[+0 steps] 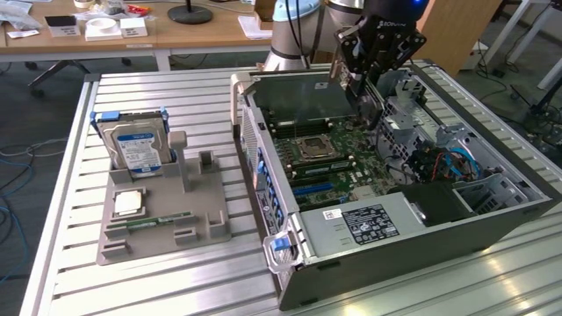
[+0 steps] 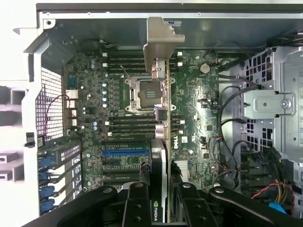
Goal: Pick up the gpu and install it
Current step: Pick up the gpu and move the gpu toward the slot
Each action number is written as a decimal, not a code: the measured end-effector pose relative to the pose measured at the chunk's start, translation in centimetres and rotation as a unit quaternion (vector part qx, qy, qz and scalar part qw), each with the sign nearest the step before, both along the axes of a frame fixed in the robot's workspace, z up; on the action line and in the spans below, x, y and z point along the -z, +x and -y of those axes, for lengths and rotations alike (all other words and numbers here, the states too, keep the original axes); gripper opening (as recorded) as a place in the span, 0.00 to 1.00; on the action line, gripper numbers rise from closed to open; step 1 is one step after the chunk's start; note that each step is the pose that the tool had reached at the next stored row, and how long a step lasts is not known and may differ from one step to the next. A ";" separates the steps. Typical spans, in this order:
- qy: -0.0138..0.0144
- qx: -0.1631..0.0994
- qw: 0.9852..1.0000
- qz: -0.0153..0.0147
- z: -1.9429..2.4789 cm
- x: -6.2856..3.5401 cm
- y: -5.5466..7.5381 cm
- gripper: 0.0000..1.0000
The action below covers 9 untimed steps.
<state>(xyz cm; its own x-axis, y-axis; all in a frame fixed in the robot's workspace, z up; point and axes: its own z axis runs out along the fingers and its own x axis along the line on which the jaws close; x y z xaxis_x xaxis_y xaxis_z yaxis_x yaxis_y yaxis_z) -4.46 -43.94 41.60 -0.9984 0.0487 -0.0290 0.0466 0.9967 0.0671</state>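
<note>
The gpu (image 2: 160, 161) is a thin dark card seen edge-on, with an NVIDIA logo near my fingers and a silver bracket (image 2: 158, 42) at its far end. My gripper (image 2: 161, 191) is shut on it, one black finger (image 2: 137, 201) on each side. In the exterior view the gripper (image 1: 362, 92) hangs over the far part of the open computer case (image 1: 263, 151), with the card held above the motherboard (image 1: 338, 164). The card's lower edge stands over the CPU socket (image 2: 144, 92) and the memory slots, apart from the board.
A blue expansion slot (image 2: 124, 152) lies on the board beside the card. Drive cages and cables (image 2: 270, 109) fill the case's other side. On the exterior view's left, a grey fixture (image 1: 162, 217) holds a hard drive (image 1: 136, 148), a CPU (image 1: 129, 203) and a RAM stick (image 1: 149, 222).
</note>
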 end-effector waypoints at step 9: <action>0.000 0.000 1.000 0.000 0.00 0.00 0.3 0.27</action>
<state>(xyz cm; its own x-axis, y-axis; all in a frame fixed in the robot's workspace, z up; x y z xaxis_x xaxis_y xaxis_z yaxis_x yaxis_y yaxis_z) -4.12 -43.94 41.60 -0.9984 0.0486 -0.0290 0.0466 0.9967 0.0670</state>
